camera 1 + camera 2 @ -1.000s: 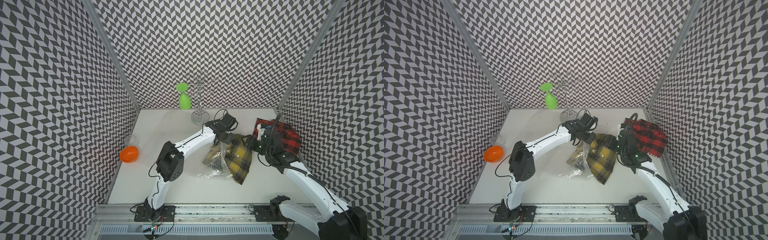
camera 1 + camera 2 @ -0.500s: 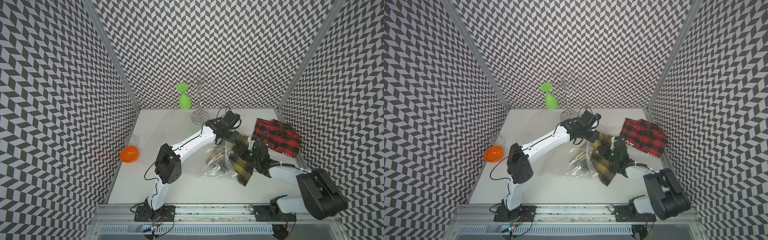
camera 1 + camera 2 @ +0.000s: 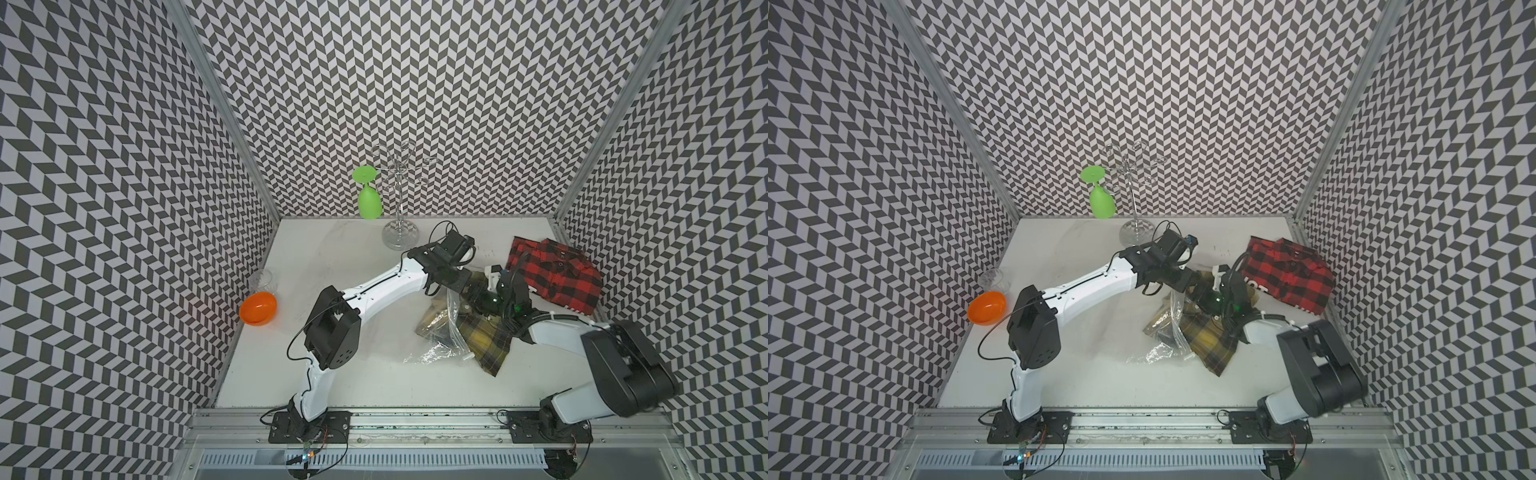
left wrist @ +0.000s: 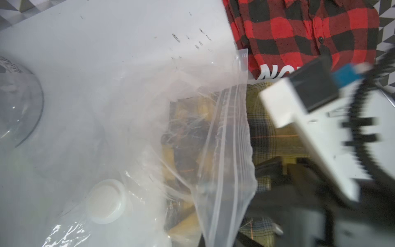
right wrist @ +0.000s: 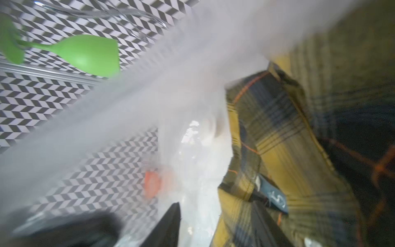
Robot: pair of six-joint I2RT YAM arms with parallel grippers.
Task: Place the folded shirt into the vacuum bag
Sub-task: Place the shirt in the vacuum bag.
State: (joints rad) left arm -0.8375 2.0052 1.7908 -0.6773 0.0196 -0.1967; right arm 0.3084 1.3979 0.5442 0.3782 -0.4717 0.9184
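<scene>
Since a second ago the right arm has swung off the red plaid shirt [image 3: 552, 274] and come down low, so that the right gripper [image 3: 478, 300] now sits on the yellow plaid shirt [image 3: 486, 336] at the mouth of the vacuum bag [image 3: 434, 353]; the left arm has hardly shifted. Nearest the front rail, a corner of the yellow shirt lies bare on the white table [image 3: 332, 257], outside the plastic. Farther in, its other part shows through the clear bag, so it is partly inside. From the right wrist, the right gripper's dark fingers [image 5: 171, 224] stand apart, with the shirt's edge and bag film between them. Just beyond, the left gripper [image 3: 463, 287] is clamped together on the bag's upper edge, holding it up off the table; the zip strip [image 4: 226, 149] hangs in a curve over the shirt, and the round white valve cap [image 4: 105, 201] lies on the flat part of the bag. Past the grippers, the red shirt lies folded by the right wall. By the left wall sit an orange bowl [image 3: 257, 307] and a clear glass [image 3: 262, 280]. At the back wall, a green wine glass [image 3: 368, 201] hangs upside down on a wire stand [image 3: 399, 232].
</scene>
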